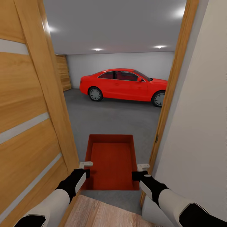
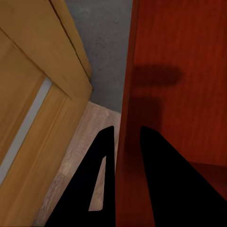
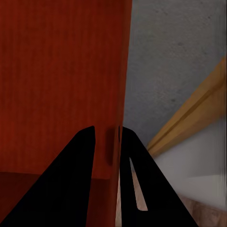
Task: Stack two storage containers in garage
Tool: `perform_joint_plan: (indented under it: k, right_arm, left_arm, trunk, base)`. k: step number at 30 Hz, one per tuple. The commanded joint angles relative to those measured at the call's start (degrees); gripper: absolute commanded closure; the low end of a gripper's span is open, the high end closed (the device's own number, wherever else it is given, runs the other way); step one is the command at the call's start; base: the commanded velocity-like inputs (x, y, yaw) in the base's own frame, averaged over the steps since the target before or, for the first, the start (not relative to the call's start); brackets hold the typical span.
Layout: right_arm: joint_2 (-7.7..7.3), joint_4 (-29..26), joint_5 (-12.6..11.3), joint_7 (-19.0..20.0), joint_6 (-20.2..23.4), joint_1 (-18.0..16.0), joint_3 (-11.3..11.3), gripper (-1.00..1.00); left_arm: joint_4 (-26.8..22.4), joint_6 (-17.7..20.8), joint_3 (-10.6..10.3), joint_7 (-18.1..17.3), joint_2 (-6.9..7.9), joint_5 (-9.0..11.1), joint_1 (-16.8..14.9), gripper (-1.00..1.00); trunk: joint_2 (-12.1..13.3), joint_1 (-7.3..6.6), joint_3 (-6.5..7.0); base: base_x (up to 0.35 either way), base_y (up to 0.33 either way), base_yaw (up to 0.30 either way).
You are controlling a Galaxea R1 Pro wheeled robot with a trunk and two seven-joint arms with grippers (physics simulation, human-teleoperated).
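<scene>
One orange-red storage container (image 1: 111,160) hangs level between my two arms in the doorway, above the edge of the garage's dark grey floor (image 1: 110,118). My left gripper (image 1: 85,172) is shut on the container's left wall; in the left wrist view its black fingers (image 2: 153,165) straddle that wall (image 2: 124,123). My right gripper (image 1: 138,175) is shut on the right wall, and in the right wrist view its fingers (image 3: 80,161) pinch the thin red edge (image 3: 124,85). The box is empty inside.
An open wooden door (image 1: 28,110) stands close on my left and the door frame (image 1: 171,91) with a pale wall (image 1: 198,126) close on my right. A red car (image 1: 124,84) is parked across the garage. Light wood planks (image 1: 101,214) lie under me.
</scene>
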Motion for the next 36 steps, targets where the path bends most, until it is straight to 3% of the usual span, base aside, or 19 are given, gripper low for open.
perform_joint_plan:
  k: [1,12,23,36]
  right_arm:
    - [-1.21,2.9,-1.7,-0.3,0.4,0.0,0.6,1.00]
    - [-1.22,2.9,-1.7,-0.3,0.4,0.0,0.6,1.00]
    - [-1.22,2.9,-1.7,-0.3,0.4,0.0,0.6,1.00]
    - [-1.22,2.9,-1.7,-0.2,0.4,0.0,0.6,1.00]
  left_arm:
    - [-1.9,0.1,-0.3,0.3,0.71,1.0,-0.1,1.00]
    - [-2.0,0.1,-0.2,0.3,0.73,1.0,-0.1,1.00]
    - [-2.0,0.1,-0.2,0.3,0.71,1.0,-0.1,1.00]
    - [-1.9,0.1,-0.3,0.3,0.73,1.0,-0.1,1.00]
  trunk:
    - [-0.1,0.05,-0.14]
    - [-0.1,0.05,-0.14]
    - [-0.1,0.05,-0.14]
    - [-0.1,0.05,-0.14]
  base:
    - [0.090,0.108,-0.242]
    - [0.067,0.072,-0.223]
    - [0.005,0.011,-0.012]
    - [0.096,0.214,0.000]
